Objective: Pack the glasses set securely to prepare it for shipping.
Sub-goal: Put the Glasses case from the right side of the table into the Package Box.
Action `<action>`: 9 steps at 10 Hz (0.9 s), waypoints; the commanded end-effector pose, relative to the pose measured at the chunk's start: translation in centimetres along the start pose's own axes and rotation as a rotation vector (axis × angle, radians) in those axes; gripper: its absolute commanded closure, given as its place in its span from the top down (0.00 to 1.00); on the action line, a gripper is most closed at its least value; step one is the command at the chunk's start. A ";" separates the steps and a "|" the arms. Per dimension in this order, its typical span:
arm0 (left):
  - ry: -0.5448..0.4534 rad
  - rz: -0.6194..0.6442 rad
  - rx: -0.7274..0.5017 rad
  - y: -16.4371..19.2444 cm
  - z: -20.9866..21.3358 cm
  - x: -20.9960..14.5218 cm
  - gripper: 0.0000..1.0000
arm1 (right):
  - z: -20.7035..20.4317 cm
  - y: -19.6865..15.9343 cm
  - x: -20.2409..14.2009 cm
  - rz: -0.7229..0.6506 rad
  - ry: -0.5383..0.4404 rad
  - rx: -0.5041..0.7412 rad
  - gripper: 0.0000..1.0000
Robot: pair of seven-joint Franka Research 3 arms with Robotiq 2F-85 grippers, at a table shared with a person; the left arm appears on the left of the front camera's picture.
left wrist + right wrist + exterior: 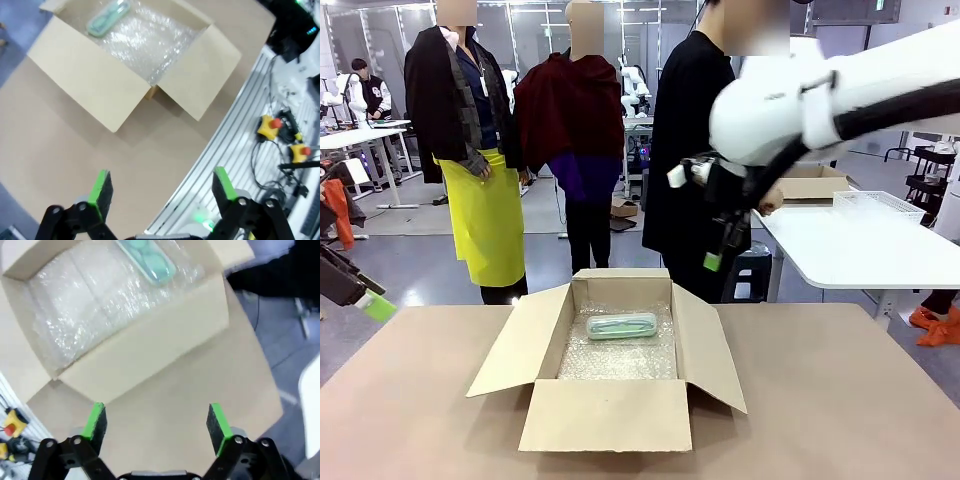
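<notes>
wide-open, green-padded left tool (161, 176) and right tool (156, 410) hover near the brown cardboard box (605, 415); fold clear bubble wrap (620, 362) snugly over its mint green oblong case (622, 326).

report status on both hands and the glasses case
Left hand open, empty. Right hand open, empty, raised. Mint green case on bubble wrap inside cardboard box. Flaps open, nothing over the case.

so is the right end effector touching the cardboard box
Apart. The right wrist view looks down past the open right end effector at the cardboard box, with clear space between its green pads and the nearest flap.
</notes>
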State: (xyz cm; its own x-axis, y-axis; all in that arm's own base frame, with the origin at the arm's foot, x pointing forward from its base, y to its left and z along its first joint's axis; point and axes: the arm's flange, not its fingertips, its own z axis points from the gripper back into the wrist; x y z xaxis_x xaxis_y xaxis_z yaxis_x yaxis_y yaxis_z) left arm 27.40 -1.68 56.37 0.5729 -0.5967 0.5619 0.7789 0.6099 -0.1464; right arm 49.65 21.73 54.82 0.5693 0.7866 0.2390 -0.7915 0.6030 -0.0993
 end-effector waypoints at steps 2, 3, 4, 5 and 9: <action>-0.033 0.036 0.013 0.1 0.5 0.7 1.00 | 0.5 0.1 -6.0 -0.232 -0.074 -0.050 1.00; -0.033 0.038 0.014 0.3 0.5 0.7 1.00 | 1.2 0.0 -8.4 -0.290 -0.113 -0.051 1.00; -0.032 0.041 0.013 0.4 0.3 0.8 1.00 | 1.6 0.1 -10.0 -0.311 -0.151 -0.040 1.00; -0.040 0.046 0.013 0.6 0.1 0.9 1.00 | 2.1 0.3 -11.8 -0.338 -0.192 -0.054 1.00; -0.067 -0.005 0.002 0.1 -0.3 1.7 1.00 | 3.9 -0.7 -17.8 -0.400 -0.297 -0.076 1.00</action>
State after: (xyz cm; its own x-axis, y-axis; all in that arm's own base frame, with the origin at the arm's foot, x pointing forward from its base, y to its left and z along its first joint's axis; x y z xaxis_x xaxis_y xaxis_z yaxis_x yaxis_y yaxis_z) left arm 28.28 -2.21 56.79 0.5758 -0.5744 0.5819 0.7700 0.6201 -0.1498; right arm 39.91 7.02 55.09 0.7485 0.4329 0.5023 -0.4922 0.8703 -0.0165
